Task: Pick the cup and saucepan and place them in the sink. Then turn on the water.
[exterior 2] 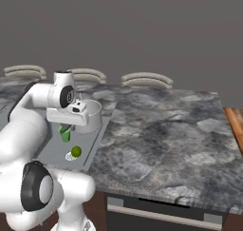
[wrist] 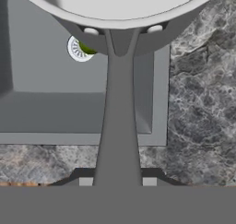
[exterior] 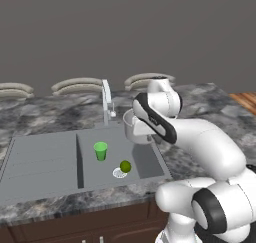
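In the hand view, the fingers [wrist: 85,182] are seen at the bottom centre, closed against either side of the long grey handle of the saucepan [wrist: 120,15], so the gripper [wrist: 117,181] is clamped on that handle. The handle runs up the middle of the frame to the pan's body, which lies across the top edge: a dark grey outer wall, a pale interior and two small rivets where the handle joins.

In the left base view, the saucepan [exterior: 133,125] is seen at centre, held level over the right rim of the sink [exterior: 45,157], partly hidden behind the arm. In the right base view, the gripper [exterior 2: 76,108] is found at left of centre with the saucepan [exterior 2: 91,116] just to its right.

The cup [exterior: 100,150] stands upright inside the basin, left of the pan. A ball [exterior: 125,166] rests beside the drain [exterior: 119,173], below and right of the cup. The faucet [exterior: 106,103] rises at the sink's back edge.
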